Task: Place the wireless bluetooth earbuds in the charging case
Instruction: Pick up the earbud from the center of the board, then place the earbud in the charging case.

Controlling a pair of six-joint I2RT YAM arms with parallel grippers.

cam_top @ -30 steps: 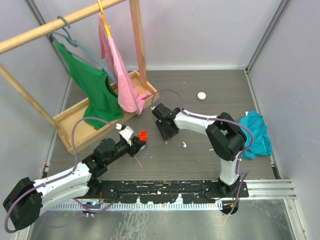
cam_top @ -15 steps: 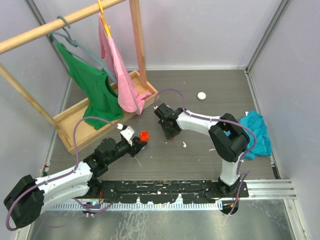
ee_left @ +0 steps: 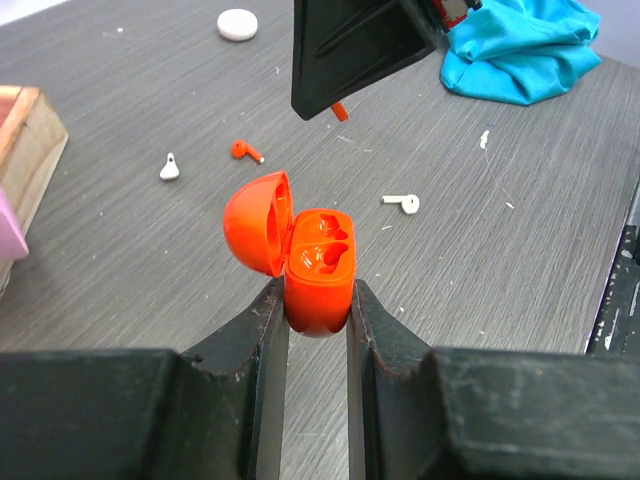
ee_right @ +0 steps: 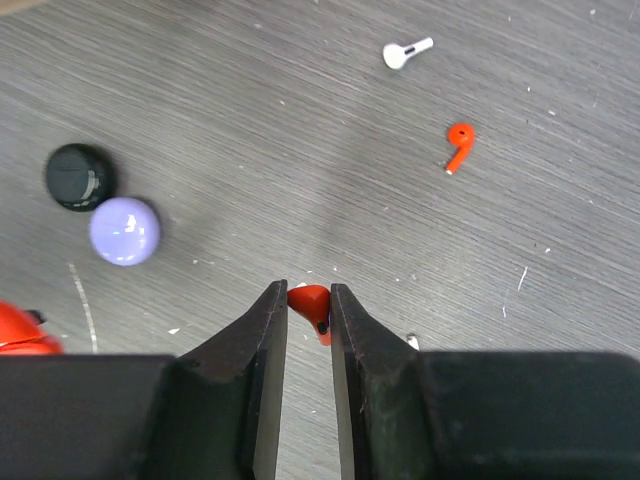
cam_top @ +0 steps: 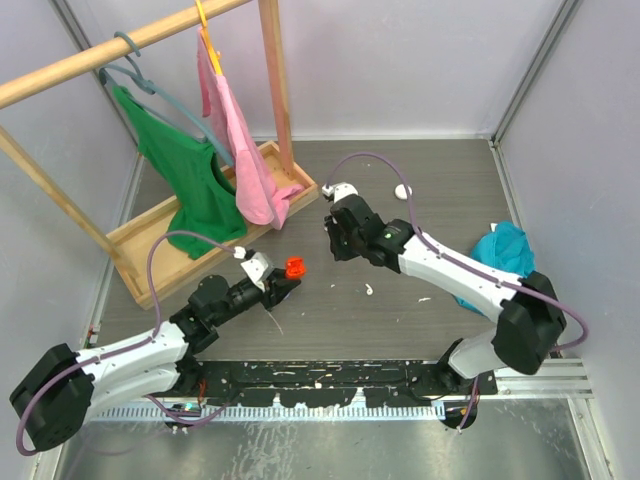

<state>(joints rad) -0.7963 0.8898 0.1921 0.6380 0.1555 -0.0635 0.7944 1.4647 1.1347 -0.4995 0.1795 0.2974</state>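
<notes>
Grey table (cam_top: 450, 175) — right jaws pinch red earbud (ee_right: 312, 300) mid-surface.

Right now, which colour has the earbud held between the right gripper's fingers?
The earbud is red-orange; the right wrist view shows it best.

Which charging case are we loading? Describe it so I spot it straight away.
Follow the left arm out to the left gripper: the charging case is pinched in it. It is bright orange-red with its lid hinged open, unlike the round black case and lilac case lying on the table.
</notes>
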